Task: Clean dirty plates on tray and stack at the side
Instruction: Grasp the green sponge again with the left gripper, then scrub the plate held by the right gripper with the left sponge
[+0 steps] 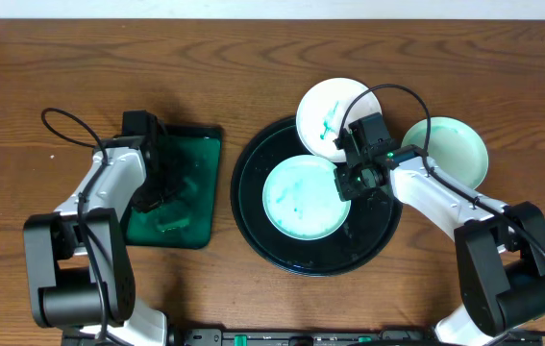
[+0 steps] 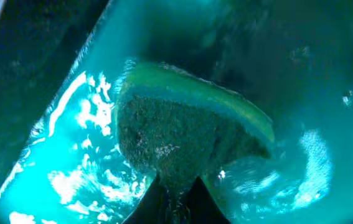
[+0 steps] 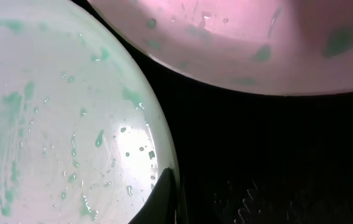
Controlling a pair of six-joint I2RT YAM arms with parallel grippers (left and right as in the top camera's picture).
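The black tray (image 1: 253,226) lies at the centre. One dirty plate (image 1: 296,197), smeared teal, lies on it. My right gripper (image 1: 352,178) is shut on this plate's right rim; in the right wrist view one finger (image 3: 172,186) lies over the rim of the plate (image 3: 58,124) and the other is lost against the dark tray (image 3: 276,143). A second plate (image 1: 325,111), white with teal streaks, rests on the tray's far rim and also shows in the right wrist view (image 3: 238,50). A third, pale green plate (image 1: 455,154) lies to the right of the tray.
A dark green rectangular tray (image 1: 205,144) holding teal liquid stands left of the black tray. My left gripper (image 1: 161,192) is down in it, shut on a wet green sponge in the middle of the left wrist view, fingertips (image 2: 175,199) pinching its lower edge.
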